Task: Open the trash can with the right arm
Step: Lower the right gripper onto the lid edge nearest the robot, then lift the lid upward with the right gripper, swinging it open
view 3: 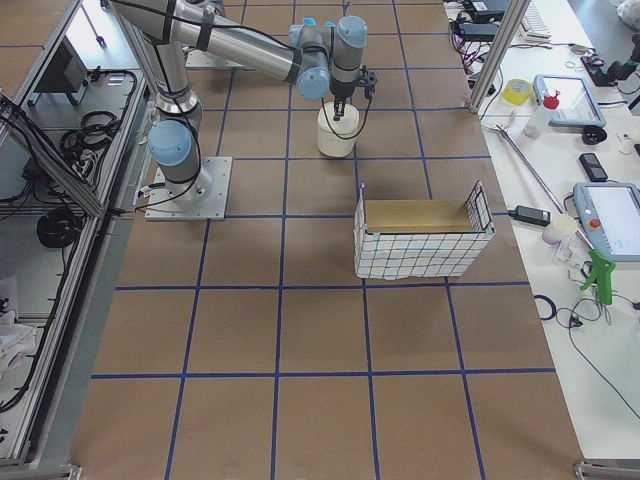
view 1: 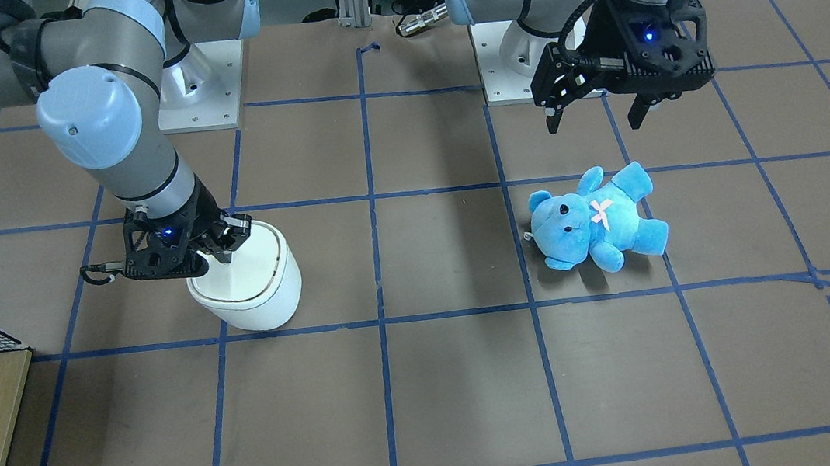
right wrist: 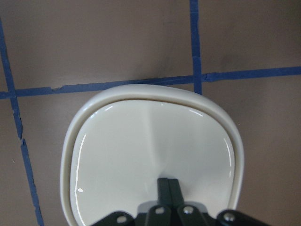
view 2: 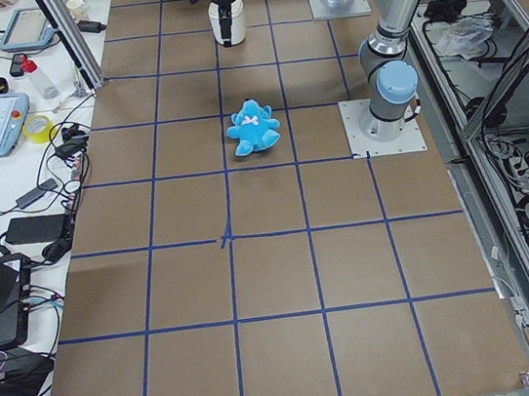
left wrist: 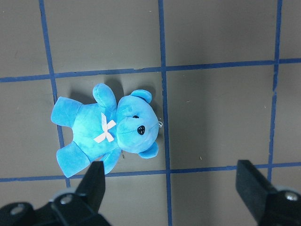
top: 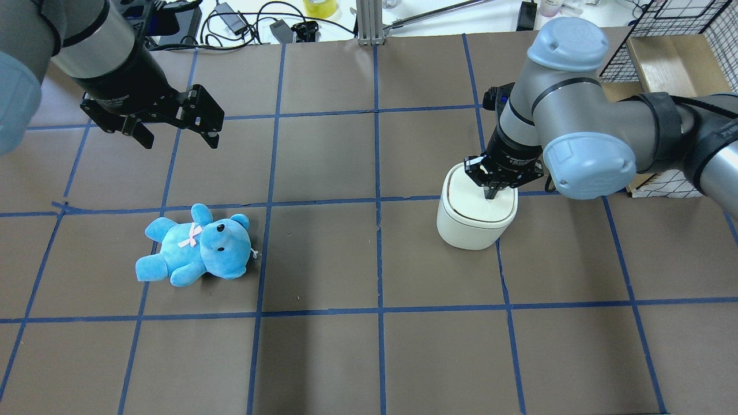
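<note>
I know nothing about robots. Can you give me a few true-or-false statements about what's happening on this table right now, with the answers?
1. The flat lid of the small white plastic trash can is shut. True.
2. The right gripper has its fingers spread wide. False: they are together, tips down at the lid.
3. The blue plush teddy bear sits inside the trash can. False: it lies on the brown table, well apart from it.
4. The left gripper is open and holds nothing. True.

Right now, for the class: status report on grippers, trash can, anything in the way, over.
Right gripper shut, tips on trash can lid. Lid closed. Left gripper open above teddy bear, well away from can. Nothing seen blocking.
</note>
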{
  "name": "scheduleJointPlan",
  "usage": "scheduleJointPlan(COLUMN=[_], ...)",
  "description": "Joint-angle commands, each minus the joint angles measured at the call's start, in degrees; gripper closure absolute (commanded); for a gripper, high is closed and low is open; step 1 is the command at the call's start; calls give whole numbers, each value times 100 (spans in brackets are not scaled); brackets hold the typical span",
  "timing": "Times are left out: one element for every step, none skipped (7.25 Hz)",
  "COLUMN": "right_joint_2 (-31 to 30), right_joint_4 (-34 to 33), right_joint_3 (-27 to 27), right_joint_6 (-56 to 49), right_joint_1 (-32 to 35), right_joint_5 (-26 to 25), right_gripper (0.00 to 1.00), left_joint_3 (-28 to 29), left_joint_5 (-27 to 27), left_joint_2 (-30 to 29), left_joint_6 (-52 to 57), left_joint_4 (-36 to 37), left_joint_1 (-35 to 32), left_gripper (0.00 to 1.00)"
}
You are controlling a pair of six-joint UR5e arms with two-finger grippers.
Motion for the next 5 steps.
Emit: scheduleJointPlan(right_joint_2=[-36, -36, -45, -80, -115], right_joint_4=[757, 1022, 1198, 1635, 2170], right_joint_3=[-459, -635, -811, -1091, -1468], right_joint_6=[4, 4, 4, 4, 4], right_joint_1=[-12, -12, -12, -12, -12], right_joint_5=[-174, -174, -183, -218, -314], right_gripper=[100, 100, 100, 100, 100], left_joint_3=[0, 0, 0, 0, 0], left_joint_5=[0, 0, 0, 0, 0], left_joint_2=[0, 0, 0, 0, 0], left_joint_6=[0, 0, 0, 0, 0], left_joint_4=[0, 0, 0, 0, 0], left_joint_1=[0, 0, 0, 0, 0], left_gripper=[0, 0, 0, 0, 0])
